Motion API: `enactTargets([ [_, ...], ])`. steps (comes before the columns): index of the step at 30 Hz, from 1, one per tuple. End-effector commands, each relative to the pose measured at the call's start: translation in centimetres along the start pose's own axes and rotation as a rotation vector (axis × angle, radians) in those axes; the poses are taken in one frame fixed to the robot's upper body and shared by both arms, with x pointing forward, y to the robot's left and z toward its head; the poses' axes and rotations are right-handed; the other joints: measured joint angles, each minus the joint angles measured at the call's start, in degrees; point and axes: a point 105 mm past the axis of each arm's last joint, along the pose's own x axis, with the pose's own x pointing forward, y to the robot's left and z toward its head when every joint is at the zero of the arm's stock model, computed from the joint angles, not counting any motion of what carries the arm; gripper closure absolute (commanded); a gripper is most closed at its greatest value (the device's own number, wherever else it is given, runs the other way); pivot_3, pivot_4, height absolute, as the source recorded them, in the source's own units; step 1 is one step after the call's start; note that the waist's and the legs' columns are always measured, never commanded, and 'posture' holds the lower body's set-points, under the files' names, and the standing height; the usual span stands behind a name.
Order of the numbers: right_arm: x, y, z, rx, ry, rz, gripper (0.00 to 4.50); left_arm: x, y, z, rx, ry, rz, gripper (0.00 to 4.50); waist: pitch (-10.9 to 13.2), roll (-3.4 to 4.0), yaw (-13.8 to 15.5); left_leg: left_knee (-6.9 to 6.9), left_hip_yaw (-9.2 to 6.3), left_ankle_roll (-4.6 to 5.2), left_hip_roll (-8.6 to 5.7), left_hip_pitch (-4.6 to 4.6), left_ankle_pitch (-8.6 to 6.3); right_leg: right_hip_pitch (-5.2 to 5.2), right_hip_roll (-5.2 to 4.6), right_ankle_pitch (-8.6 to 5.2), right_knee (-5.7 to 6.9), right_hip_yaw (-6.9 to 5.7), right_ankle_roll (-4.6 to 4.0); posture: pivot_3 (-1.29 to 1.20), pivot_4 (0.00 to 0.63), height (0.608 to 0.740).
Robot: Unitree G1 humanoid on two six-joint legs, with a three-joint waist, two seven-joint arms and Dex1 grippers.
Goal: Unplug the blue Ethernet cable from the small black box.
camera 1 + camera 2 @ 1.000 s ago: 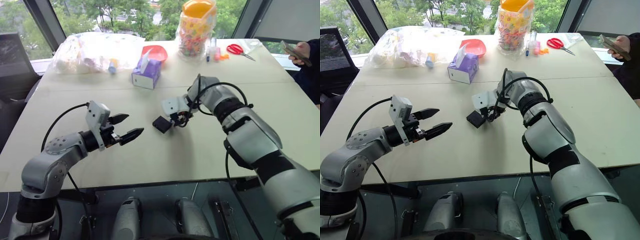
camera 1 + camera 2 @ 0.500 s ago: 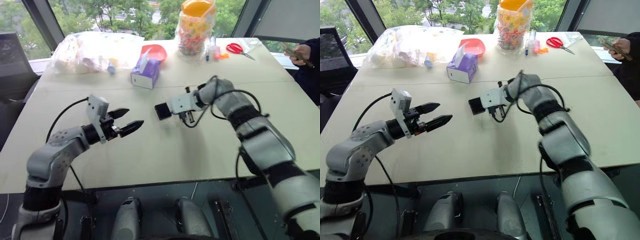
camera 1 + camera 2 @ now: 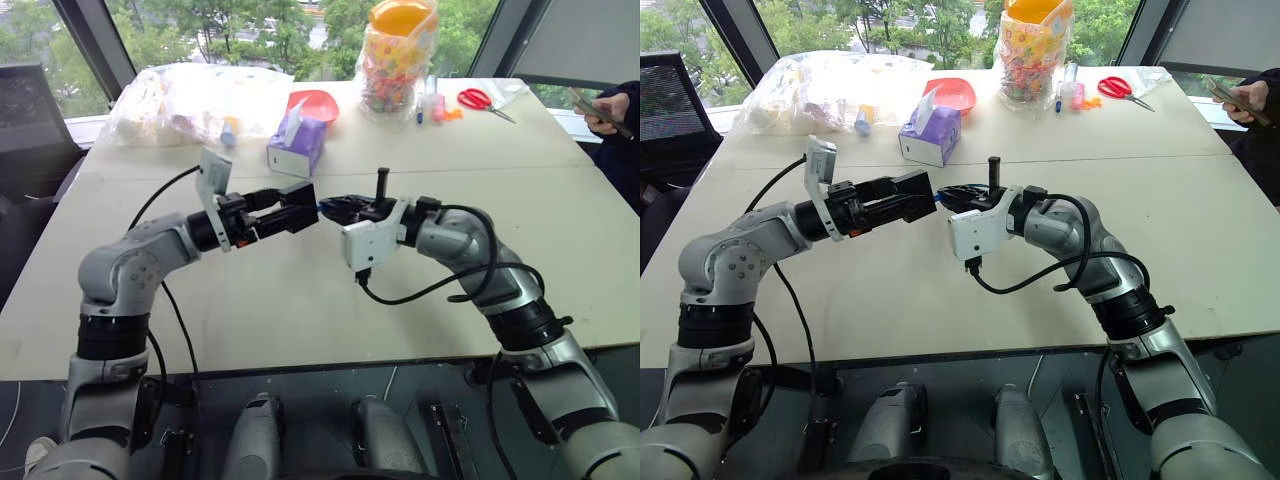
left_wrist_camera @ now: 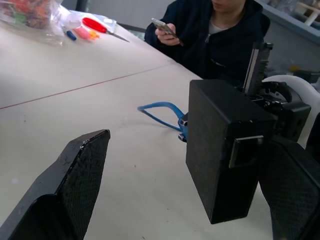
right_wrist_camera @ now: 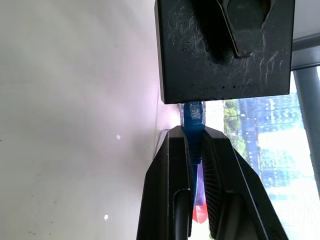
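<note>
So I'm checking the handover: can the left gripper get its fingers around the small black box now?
Probably yes: the left gripper is open, the small black box sits between its fingers, and the right gripper pinches only the blue Ethernet cable.

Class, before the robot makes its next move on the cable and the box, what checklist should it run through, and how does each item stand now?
1. right gripper shut on the blue Ethernet cable just behind its plug: ok.
2. small black box lifted off the table: ok.
3. Box between the left gripper fingers: ok.
4. Left gripper closed on the box: not ok, it stands open.
5. Plug out of the box: not ok, it is seated.
6. Plug's latch pressed: cannot tell.
</note>
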Motion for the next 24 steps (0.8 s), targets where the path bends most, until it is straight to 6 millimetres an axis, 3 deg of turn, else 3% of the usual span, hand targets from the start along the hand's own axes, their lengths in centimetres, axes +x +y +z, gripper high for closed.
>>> enactTargets([
  [1, -0.2, -1.2, 0.7, -0.035, -0.012, -0.037, 4.46, 0.3, -0.9, 0.2, 0.036, 0.011, -0.043, 0.0, 0.0, 0.0, -0.01, -0.01, -0.01, 0.0, 0.0, 0.0, 0.0, 0.0, 0.0, 0.0, 0.0, 0.0, 0.0, 0.0, 0.15, 0.735],
  [3, -0.2, -1.1, 0.7, -0.036, -0.01, -0.031, 4.46, 0.4, -0.8, 0.1, 0.042, 0.013, -0.032, 0.0, 0.0, 0.0, -0.04, -0.02, -0.01, 0.0, 0.0, 0.0, 0.0, 0.0, 0.0, 0.0, 0.0, 0.0, 0.0, 0.0, 0.15, 0.735],
  [6, -0.2, -1.0, 0.6, -0.033, -0.009, -0.022, 4.5, 0.3, -0.8, 0.2, 0.043, 0.002, -0.026, 0.77, 0.0, 0.0, -0.04, -0.03, -0.01, 0.0, 0.0, 0.0, 0.0, -0.01, 0.0, 0.0, 0.0, 0.0, 0.0, 0.0, 0.15, 0.735],
  [13, -0.1, -0.9, 0.7, -0.039, -0.015, -0.002, 4.5, 0.2, -0.6, 0.4, 0.044, -0.021, -0.01, 3.88, 0.0, -0.01, 0.01, -0.01, -0.01, 0.0, 0.0, -0.01, 0.0, 0.0, 0.0, -0.01, 0.0, 0.0, 0.0, 0.0, 0.15, 0.735],
  [17, 0.0, -1.0, 0.8, -0.02, -0.024, 0.006, 4.5, 0.0, -0.6, 0.3, 0.051, -0.016, -0.009, 3.99, 0.0, 0.0, -0.04, -0.02, -0.02, 0.01, 0.0, 0.0, 0.0, 0.0, 0.0, 0.0, 0.0, 0.0, 0.0, 0.0, 0.15, 0.735],
  [21, -0.3, -0.8, 1.1, 0.244, -0.068, 0.069, 4.5, -0.6, -0.7, 0.4, 0.066, 0.003, -0.036, 3.99, 0.01, -0.01, -0.05, -0.02, -0.02, 0.01, 0.0, 0.0, 0.0, 0.0, 0.0, 0.0, 0.0, 0.0, 0.0, 0.0, 0.15, 0.735],
  [24, -1.5, -2.0, 1.9, 0.643, -0.176, 0.214, 3.29, -2.0, -1.5, 0.5, 0.126, 0.067, -0.126, 3.99, 0.03, -0.04, -0.09, -0.03, -0.03, 0.01, 0.01, -0.01, 0.0, -0.01, 0.01, 0.0, 0.01, -0.01, 0.0, 0.0, 0.15, 0.735],
])
